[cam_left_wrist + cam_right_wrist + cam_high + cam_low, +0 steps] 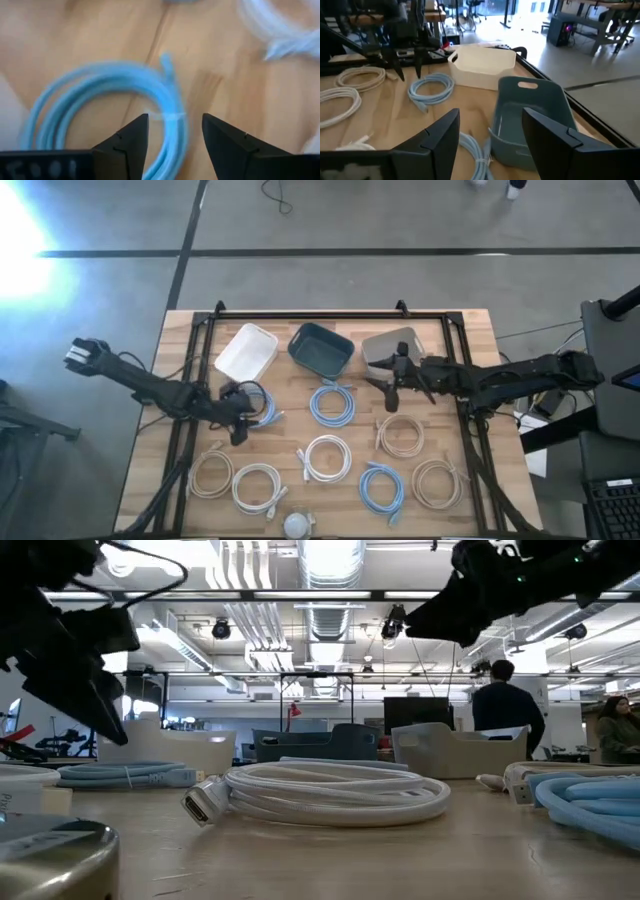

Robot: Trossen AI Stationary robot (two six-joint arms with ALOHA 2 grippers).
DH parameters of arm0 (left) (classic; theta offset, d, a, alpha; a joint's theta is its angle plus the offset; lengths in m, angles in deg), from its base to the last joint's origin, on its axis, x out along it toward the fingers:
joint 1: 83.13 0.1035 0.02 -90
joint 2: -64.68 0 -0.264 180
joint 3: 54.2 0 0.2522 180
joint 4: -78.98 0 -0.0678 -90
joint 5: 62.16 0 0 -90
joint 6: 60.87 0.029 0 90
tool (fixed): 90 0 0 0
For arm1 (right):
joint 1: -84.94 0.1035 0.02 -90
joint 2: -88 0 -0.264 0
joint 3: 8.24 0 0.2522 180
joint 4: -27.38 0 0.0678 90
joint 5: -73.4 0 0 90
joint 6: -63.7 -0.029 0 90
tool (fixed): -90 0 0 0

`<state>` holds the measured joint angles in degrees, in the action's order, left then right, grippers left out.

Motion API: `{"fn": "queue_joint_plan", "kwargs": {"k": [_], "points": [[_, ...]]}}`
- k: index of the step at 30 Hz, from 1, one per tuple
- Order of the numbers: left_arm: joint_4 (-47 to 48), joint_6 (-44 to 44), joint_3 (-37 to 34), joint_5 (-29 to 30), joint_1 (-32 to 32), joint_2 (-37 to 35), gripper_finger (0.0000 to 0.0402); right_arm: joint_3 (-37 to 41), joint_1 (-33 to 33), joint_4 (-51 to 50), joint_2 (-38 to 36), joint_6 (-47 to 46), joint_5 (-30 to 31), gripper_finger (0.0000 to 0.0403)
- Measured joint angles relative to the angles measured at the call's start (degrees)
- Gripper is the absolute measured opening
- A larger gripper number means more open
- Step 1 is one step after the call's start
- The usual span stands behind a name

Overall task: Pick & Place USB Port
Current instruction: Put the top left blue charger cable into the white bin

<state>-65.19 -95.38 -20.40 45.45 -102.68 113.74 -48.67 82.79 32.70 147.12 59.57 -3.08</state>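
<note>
Worktop (470, 350) wood, bins along far edge, cable coils spread; left gripper (238, 420) jaws apart over blue coil (262, 406), right gripper (392, 387) spread, empty

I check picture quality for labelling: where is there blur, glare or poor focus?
High view: strong glare in the upper left corner. Left wrist view: the blue cable is smeared by blur. Low view: the metal object nearest the camera is out of focus, ceiling lights are bright.
</note>
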Motion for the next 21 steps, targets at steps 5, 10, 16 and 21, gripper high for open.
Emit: {"fn": "queue_joint_plan", "kwargs": {"k": [5, 10, 16, 21], "points": [[-2.1, -3.8, -0.1, -2.2, 0.0, 5.4, 0.0177, -6.0, 0.0, -5.4, 3.5, 2.6, 0.1, 0.0210], [-4.8, -4.3, -0.5, -4.6, -0.1, 10.0, 0.0174, -11.5, 0.0, -10.3, 6.7, 6.8, 0.2, 0.0210], [-5.0, -4.4, -0.5, -4.3, -0.1, 15.1, 0.0160, -15.7, 0.0, -13.1, 10.2, 8.2, 0.2, 0.0210], [-6.2, -4.3, -0.3, -4.9, -0.1, 16.8, 0.0102, -17.4, -0.1, -13.0, 12.7, 11.1, 0.2, 0.0210]]}}
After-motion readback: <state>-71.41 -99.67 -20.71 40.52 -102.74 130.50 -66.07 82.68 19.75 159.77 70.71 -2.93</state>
